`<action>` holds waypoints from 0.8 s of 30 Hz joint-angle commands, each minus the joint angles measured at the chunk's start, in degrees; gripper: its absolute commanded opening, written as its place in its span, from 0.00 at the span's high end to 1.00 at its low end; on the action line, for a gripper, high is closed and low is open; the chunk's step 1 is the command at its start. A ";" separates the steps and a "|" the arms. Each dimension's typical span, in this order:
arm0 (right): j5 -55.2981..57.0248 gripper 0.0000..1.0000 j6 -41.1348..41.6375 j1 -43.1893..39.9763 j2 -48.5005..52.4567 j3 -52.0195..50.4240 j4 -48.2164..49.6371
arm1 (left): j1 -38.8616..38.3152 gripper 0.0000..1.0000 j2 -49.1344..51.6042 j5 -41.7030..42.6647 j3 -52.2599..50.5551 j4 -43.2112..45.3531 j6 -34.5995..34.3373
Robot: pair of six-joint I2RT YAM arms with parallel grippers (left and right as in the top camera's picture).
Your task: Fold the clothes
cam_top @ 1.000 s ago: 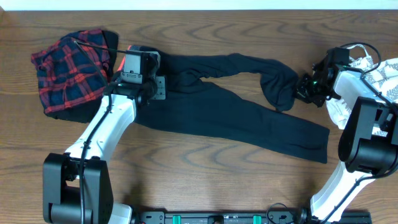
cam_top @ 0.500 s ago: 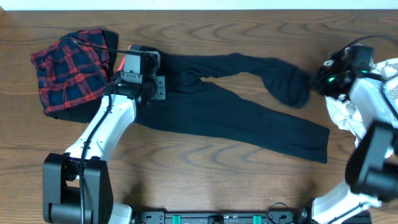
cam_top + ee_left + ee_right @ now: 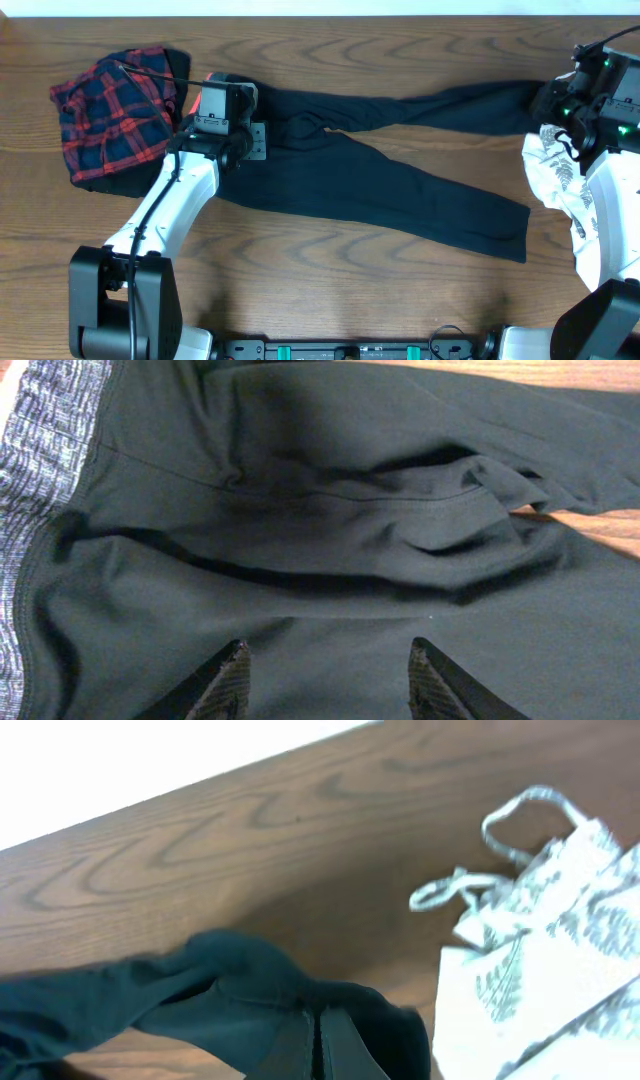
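While the right gripper (image 3: 320, 1038) clamps one leg end of the black leggings (image 3: 400, 195), that leg lies straight. Left gripper (image 3: 325, 675): jaws apart above the crotch fabric.

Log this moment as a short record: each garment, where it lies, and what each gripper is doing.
leggings: black, spread across the middle of the table, grey waistband toward the left
upper leg: runs straight to the far right, its end pinched in the shut right gripper
left gripper: open, over the seat of the leggings; contact unclear
plaid piece: bunched at far left
leaf-print top: crumpled at the right edge, beside the right gripper
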 commanded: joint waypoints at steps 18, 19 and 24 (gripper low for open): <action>4.85 0.99 -34.21 -0.09 -0.13 0.33 15.47 | 0.15 0.49 -0.81 -0.31 0.37 -0.17 -0.26; 4.00 0.99 -36.04 -0.09 -0.13 0.33 15.06 | 0.15 0.49 -0.81 -0.28 0.37 -0.15 -0.26; 3.76 0.99 -37.05 -0.11 0.09 0.28 14.80 | 0.15 0.49 -0.79 -0.31 0.37 -0.17 -0.28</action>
